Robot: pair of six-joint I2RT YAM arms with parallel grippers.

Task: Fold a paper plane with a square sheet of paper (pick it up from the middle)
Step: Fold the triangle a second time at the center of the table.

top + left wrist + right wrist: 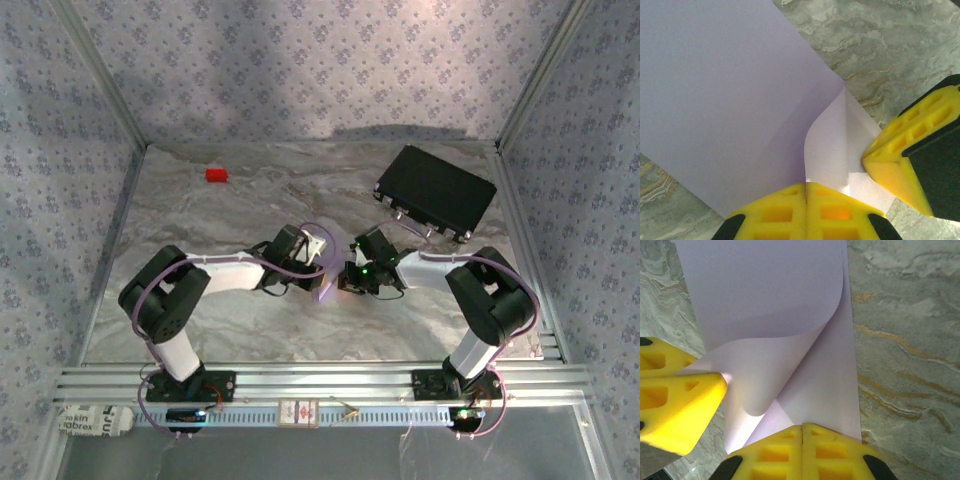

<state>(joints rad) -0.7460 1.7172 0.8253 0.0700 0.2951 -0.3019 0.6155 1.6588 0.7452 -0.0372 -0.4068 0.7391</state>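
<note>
The square sheet of paper (pixel 326 288) is pale lilac and lies under both grippers at the table's middle. In the left wrist view the sheet (pixel 725 95) spreads wide, one flap curling up beside it. My left gripper (pixel 806 189) is shut with the sheet's edge caught in the seam of its yellow jaws. My right gripper (pixel 802 429) is shut on the sheet (pixel 770 295) too, where a flap curls over. Each wrist view has the other arm's yellow fingers (pixel 902 157) (pixel 677 407) against the paper. From above, the left gripper (pixel 320 262) and right gripper (pixel 350 280) nearly touch. A paper plane as a pointed dart is out of view.
A small red block (pixel 216 175) lies at the far left of the marble table (pixel 250 330). A black rectangular case (pixel 436 192) sits at the far right. Patterned walls close in three sides; an aluminium rail (pixel 320 380) runs along the near edge.
</note>
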